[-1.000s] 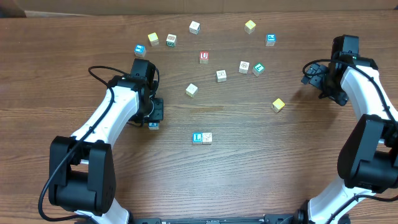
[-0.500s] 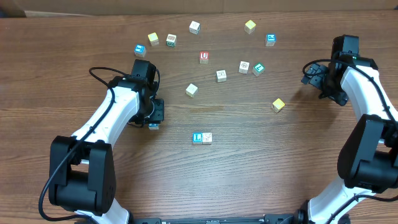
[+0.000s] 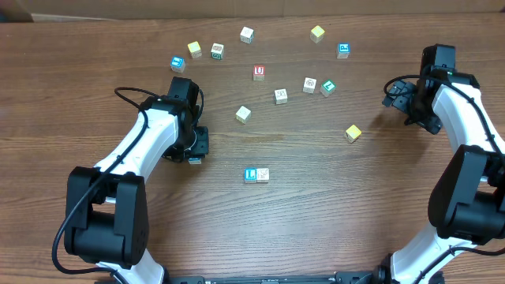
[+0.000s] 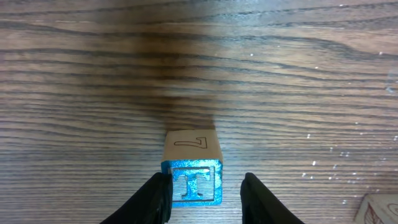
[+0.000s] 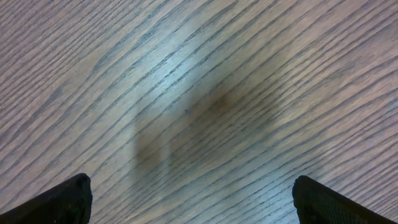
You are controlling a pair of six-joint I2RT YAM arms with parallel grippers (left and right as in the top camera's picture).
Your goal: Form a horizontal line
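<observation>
Wooden cubes lie scattered on the brown surface (image 3: 316, 229) in the overhead view. The row (image 3: 256, 175) we are building sits near the middle front. It is a blue "L" cube and a tan cube, touching, only two so far. Well apart to its left, the left end effector (image 3: 194, 156) is low over a blue cube (image 3: 194, 160). Since a second ago neither that cube nor the row has shifted, and the arm has barely moved. The right end effector (image 3: 393, 90) hangs far right, away from every cube.

From the left wrist, the blue cube (image 4: 191, 177) rests on the wood between the fingers (image 4: 155, 199). One touches it and the other stands just clear. The jaws are narrow but slack, and we judge they are getting ready to grip. The cube remains short of the row and needs moving rightwards.

From the right wrist, the right end effector (image 5: 189, 205) spreads wide over bare wood, holding nothing.
</observation>
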